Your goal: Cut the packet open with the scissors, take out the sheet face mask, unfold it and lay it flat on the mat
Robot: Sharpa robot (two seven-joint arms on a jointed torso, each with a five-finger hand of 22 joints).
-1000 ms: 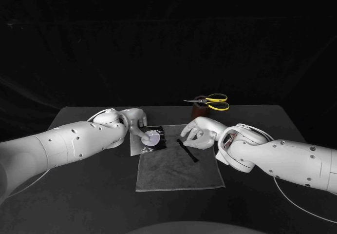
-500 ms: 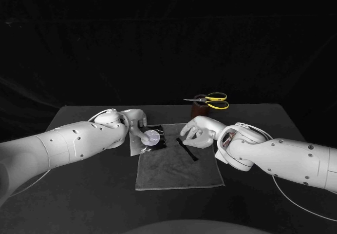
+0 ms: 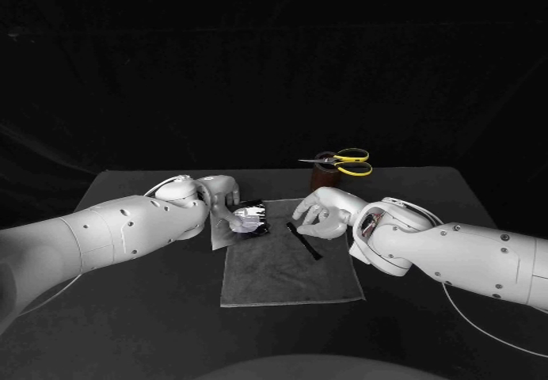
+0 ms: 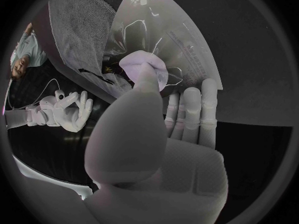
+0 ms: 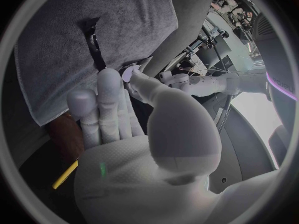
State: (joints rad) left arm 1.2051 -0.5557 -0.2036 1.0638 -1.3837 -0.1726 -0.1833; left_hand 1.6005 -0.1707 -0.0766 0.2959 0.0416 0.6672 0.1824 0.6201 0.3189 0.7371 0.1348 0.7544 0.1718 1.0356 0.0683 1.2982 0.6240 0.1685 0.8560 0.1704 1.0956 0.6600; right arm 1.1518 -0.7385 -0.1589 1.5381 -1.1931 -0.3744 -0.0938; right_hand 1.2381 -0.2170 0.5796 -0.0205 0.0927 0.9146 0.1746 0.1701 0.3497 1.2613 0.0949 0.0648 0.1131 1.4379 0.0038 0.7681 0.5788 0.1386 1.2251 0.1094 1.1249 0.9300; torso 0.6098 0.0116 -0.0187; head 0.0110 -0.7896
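Looking down from the head camera, I see the left arm reaching in across the black table (image 3: 137, 317), its forearm angled toward the far left corner of the grey towelling mat (image 3: 291, 273). The left hand (image 3: 217, 192) is pressing its thumb on the shiny, translucent plastic packet (image 3: 222, 236), which sits over that corner of the mat. I cannot tell whether it touches the cloth. The left wrist camera gives me a closer look. The thumb (image 4: 144, 77) presses down on the crinkled face of the packet (image 4: 165, 40), while the fingers (image 4: 193, 109) lie straight and side by side.

The right arm comes in opposite, elbow out. The right hand (image 3: 320, 215) is arched over the mat's far right edge, knuckles up and fingers curved downward. On the right wrist camera its fingers (image 5: 102, 104) run close together, and the thumb tip stands apart from them, near a small pale spot. I cannot tell whether that hand has hold of anything.

Just beside it a thin black strip (image 3: 305, 241) lies slantwise on the mat, apart from the packet. Beyond the right hand, the yellow-handled metal scissors (image 3: 345, 165) rest across the top of a brown cylindrical holder (image 3: 321, 180), well apart from both hands.
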